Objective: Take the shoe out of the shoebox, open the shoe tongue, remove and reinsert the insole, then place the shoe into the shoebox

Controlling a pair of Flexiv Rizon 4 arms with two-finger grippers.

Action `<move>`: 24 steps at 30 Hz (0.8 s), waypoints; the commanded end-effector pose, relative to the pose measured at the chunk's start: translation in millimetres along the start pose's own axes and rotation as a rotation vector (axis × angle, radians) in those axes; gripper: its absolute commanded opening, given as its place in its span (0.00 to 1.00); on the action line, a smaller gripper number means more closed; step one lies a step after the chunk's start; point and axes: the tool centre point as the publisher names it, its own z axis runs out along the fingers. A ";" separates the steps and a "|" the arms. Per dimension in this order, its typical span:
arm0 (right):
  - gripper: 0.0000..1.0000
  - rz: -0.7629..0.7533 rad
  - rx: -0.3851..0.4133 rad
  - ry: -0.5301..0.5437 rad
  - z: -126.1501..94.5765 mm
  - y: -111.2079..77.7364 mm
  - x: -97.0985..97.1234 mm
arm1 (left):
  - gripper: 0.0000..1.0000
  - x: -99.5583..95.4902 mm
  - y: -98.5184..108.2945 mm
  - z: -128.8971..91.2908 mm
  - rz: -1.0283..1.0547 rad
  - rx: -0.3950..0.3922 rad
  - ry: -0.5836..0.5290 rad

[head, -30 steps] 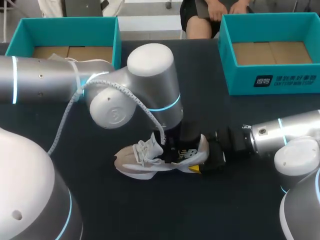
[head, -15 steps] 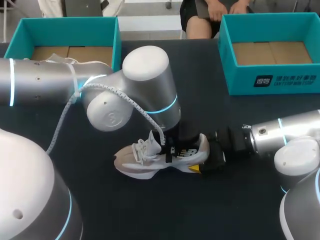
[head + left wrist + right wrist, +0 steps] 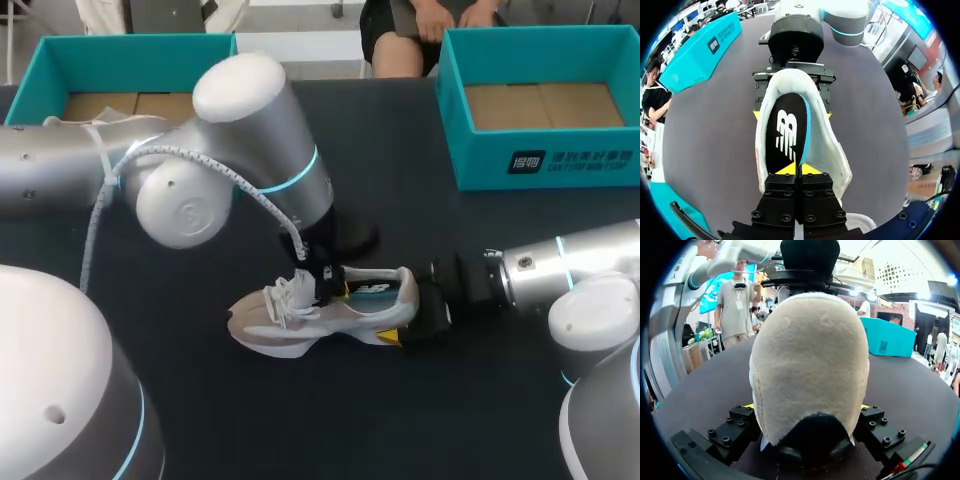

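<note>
Now | left end effector (image 3: 796, 172) pinches insole (image 3: 785, 132), arm (image 3: 240, 120) swung left | right end effector (image 3: 807, 406) clamps shoe (image 3: 810, 350)

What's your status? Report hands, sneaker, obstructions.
Left hand shut on insole inside the sneaker. Right hand clamps its heel; sneaker on table. Nothing seen in the way.

head high behind; wrists close, sharing shoe (image 3: 345, 318)
</note>
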 end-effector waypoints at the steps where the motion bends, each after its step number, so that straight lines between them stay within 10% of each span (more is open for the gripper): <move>1: 0.00 0.000 0.003 -0.001 3.1 -1.0 0.9 | 0.00 0.1 13.0 -24.6 -0.006 0.027 0.007; 24: 0.00 0.000 0.003 -0.001 3.1 -1.0 0.9 | 0.00 5.7 -25.4 -56.6 -0.014 0.197 0.025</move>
